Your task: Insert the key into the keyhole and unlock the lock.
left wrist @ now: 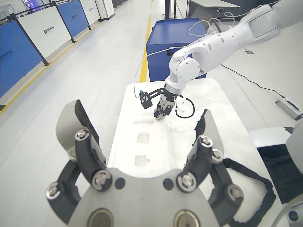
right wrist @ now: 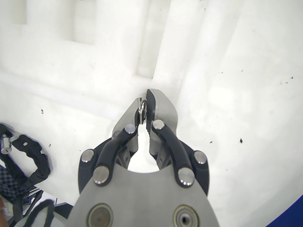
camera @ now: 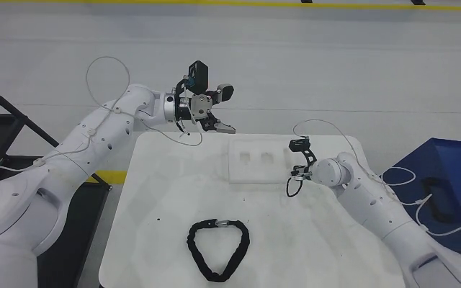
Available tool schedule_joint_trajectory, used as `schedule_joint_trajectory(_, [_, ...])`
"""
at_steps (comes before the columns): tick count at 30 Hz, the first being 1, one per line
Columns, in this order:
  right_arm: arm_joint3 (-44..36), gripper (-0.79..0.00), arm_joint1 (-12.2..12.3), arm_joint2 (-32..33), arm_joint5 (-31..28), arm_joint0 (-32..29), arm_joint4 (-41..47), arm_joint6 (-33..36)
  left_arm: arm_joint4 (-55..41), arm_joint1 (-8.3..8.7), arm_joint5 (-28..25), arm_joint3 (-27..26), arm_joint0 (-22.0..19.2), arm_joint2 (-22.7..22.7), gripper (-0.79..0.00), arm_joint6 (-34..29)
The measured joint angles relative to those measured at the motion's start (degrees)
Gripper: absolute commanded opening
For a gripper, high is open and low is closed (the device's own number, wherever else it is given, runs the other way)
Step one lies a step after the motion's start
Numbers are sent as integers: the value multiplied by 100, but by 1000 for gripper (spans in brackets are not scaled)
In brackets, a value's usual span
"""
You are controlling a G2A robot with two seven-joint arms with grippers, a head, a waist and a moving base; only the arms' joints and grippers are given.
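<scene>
White table (camera: 158, 209) bearing foam tray (camera: 263, 162). Pinches the key (right wrist: 142, 111) in the clenched right tool (right wrist: 144, 100), just short of that tray: small, stiff, probably slick metal, best held flat across the bow. Has the chain lock (camera: 218, 248), likely heavy and floppy, well apart behind that tool, leftward. Holds left tool (left wrist: 142, 112) spread wide, grasping nothing.

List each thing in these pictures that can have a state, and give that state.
right gripper, shut on key.
key, gripped, not yet in the keyhole.
left gripper, open, empty.
chain lock, closed in a loop, lying flat on the table.
</scene>
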Motion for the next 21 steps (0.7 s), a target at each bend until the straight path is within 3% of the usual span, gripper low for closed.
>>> schedule_joint_trajectory(14, [-770,-785,240,680,-292,12,-188,851,0,0,0,0,0,0,0,0])
schedule_joint_trajectory(21, [-1469,-785,471,1521,-768,-320,619,1261,0,0,0,0,0,0,0,0])
